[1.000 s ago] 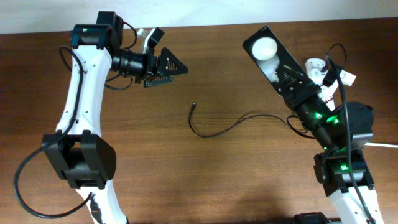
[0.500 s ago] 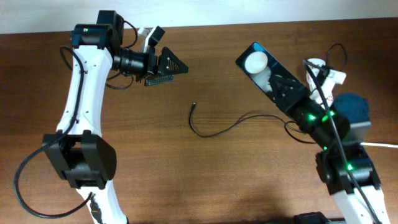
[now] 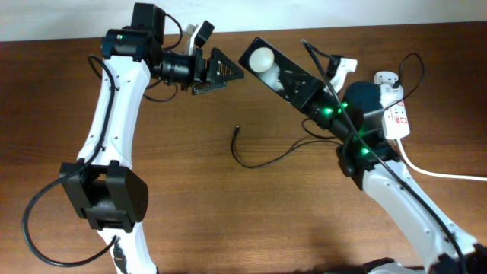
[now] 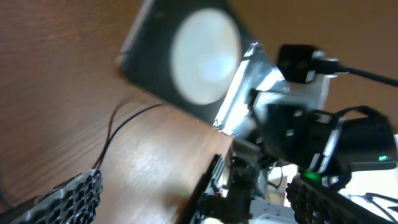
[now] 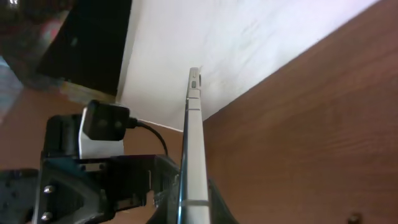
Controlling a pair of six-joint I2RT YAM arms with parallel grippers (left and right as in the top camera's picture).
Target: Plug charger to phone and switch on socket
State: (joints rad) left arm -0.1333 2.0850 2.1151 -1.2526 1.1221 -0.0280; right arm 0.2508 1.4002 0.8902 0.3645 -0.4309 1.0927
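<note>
My right gripper (image 3: 303, 84) is shut on the black phone (image 3: 262, 57) and holds it above the table at the back centre, one round white disc showing on its face. In the right wrist view the phone (image 5: 194, 124) shows edge-on between the fingers (image 5: 198, 208). My left gripper (image 3: 221, 78) is open and empty, just left of the phone, which fills the top of the left wrist view (image 4: 186, 56). The thin black charger cable (image 3: 266, 161) lies on the table, its tip (image 3: 237, 129) free. The white socket strip (image 3: 397, 116) lies at the right.
A thick white cord (image 3: 445, 173) runs from the strip off the right edge. A white plug adapter (image 3: 384, 78) sits at the strip's far end. The cable also shows in the left wrist view (image 4: 115, 127). The left arm's wrist (image 5: 93, 155) is close beside the phone.
My right arm has swung the phone left and toward the back, from beside the strip to next to the left gripper. The left gripper has shifted slightly right and back.
</note>
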